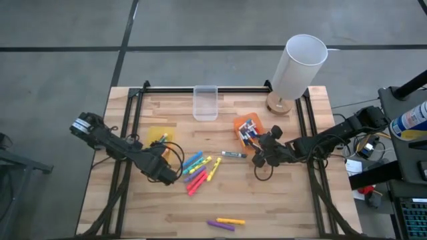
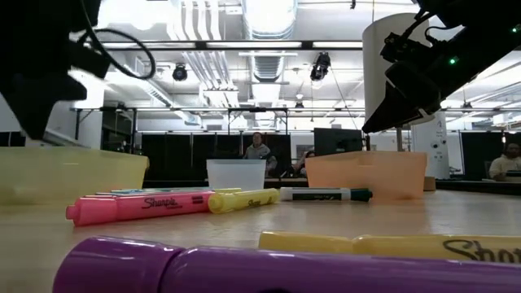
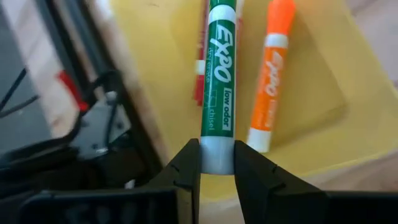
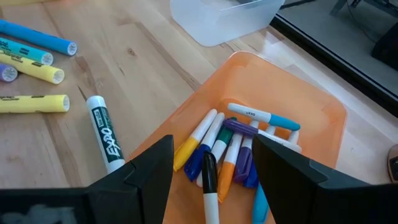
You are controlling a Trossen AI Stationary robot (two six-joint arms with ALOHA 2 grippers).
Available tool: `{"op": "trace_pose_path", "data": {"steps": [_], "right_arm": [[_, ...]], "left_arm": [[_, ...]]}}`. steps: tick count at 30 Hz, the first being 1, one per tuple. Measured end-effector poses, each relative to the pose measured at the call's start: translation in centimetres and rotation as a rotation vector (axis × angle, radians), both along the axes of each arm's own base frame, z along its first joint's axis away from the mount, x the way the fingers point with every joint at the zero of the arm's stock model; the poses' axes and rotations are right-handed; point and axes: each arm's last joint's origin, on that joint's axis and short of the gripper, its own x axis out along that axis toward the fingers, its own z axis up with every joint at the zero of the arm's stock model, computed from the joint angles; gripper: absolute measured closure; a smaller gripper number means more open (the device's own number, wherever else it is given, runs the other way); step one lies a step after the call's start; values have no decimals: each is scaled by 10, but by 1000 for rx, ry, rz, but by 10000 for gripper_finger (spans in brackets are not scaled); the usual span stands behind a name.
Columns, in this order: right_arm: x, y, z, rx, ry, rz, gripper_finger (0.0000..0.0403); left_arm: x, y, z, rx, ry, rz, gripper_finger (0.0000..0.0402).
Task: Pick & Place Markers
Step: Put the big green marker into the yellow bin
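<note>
My left gripper [image 1: 159, 156] is shut on a green white-barrelled marker [image 3: 217, 68] over the yellow bin [image 3: 311, 81]. In that bin lie an orange marker [image 3: 270, 81] and a red one [image 3: 202, 62]. My right gripper [image 4: 214, 171] stands open over the near rim of the orange bin [image 4: 311, 106]. That bin holds several slim markers [image 4: 230, 143], and a black-capped one [image 4: 210, 186] lies between the fingers. Highlighters [image 1: 200, 170] lie clustered mid-table, with a green-labelled marker [image 1: 232, 155] beside them. Near the front edge lie a yellow and a purple highlighter [image 1: 227, 222]. My left gripper pinches the bare white end of the green marker's barrel [image 3: 217, 158] between its two fingers. The fingers slant down, and the marker runs straight on from them over the yellow bin. Its cap end is out of the picture, so whether it rests in the bin I cannot tell.
A clear bin [image 1: 205, 103] stands at the far middle. A white cylinder lamp on a wooden base [image 1: 297, 67] stands at the far right, close behind the orange bin [image 1: 248, 127]. Black rails [image 1: 127, 133] run along the table's left and right sides.
</note>
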Motion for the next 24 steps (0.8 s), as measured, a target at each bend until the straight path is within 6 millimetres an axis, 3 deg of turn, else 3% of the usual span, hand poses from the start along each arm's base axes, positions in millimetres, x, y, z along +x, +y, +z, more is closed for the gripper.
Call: {"op": "trace_pose_path", "data": {"steps": [5,24], "right_arm": [[0,0,0,0,-1,0,193],[0,0,0,1,-2,0,193]], "left_arm": [[0,1,-13,-33,-12,-32,332],[-1,4,-12,-9,-1,-13,325]]}}
